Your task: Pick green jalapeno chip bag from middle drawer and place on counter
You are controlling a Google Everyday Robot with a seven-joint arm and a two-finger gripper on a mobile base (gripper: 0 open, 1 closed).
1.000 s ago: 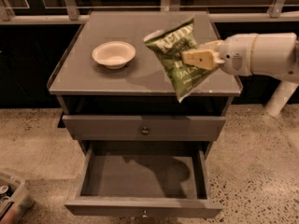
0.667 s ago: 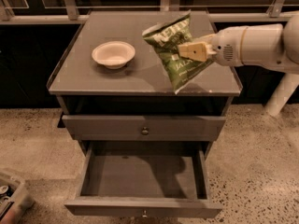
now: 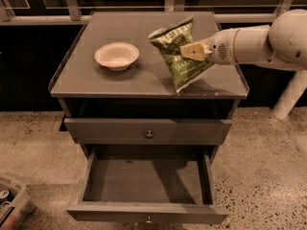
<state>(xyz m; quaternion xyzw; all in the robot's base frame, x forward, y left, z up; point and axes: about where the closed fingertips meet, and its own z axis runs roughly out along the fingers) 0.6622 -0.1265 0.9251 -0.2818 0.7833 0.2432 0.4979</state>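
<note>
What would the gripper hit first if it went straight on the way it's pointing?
The gripper, shut on the chip bag over the counter, points toward the white bowl. That is probably first, though it might pass above it.

Pale lettering is seen on the front of the green jalapeno chip bag (image 3: 178, 68), in a band near its top edge and again lower down, but no word can be made out with certainty. The bag is clamped between the fingers of the gripper (image 3: 194, 51), which is held above the right side of the counter (image 3: 144, 80). No other writing can be read.
</note>
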